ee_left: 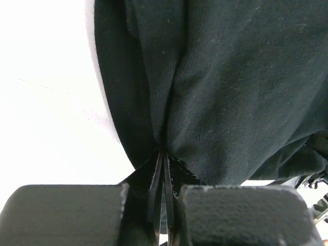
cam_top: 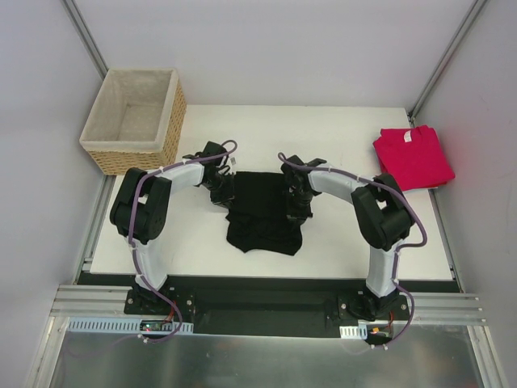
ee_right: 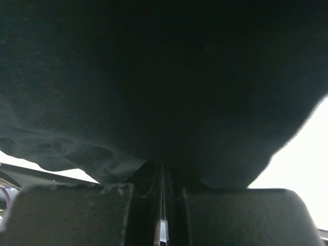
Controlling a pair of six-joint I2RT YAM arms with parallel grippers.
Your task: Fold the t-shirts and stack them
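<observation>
The black t-shirt (cam_top: 262,214) lies bunched in the middle of the table, its print hidden. My left gripper (cam_top: 224,190) is shut on its left edge; in the left wrist view the cloth (ee_left: 230,92) hangs pinched between the closed jaws (ee_left: 164,164). My right gripper (cam_top: 295,198) is shut on the shirt's right edge; the right wrist view shows dark cloth (ee_right: 154,77) filling the frame above the closed jaws (ee_right: 163,171). The pinkish-red t-shirt (cam_top: 414,157) lies folded at the table's far right.
A wicker basket (cam_top: 136,120) with pale lining stands at the table's far left corner. The white table top (cam_top: 339,242) ends at a metal rail near the arm bases. Grey walls close in left, right and behind.
</observation>
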